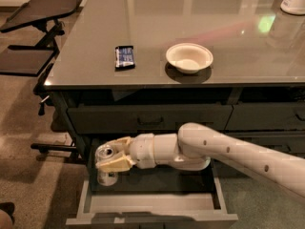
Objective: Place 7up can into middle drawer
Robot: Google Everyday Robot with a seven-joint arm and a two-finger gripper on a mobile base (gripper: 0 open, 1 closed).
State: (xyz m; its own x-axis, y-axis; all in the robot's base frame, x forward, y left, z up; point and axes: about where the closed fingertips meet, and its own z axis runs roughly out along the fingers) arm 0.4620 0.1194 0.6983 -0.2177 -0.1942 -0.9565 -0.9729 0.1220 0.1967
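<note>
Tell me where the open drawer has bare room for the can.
The pincer holds the 7up can at the middle drawer's left end. Floor lies bare between can and right wall, along the front wall; the arm crowds the back.

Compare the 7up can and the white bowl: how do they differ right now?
The 7up can is gripped in the claw at the left end of the open middle drawer; the white bowl sits free on the tabletop. The can is a small, tall silvery cylinder; the bowl is wider, shallow and white. Both stand upright.
</note>
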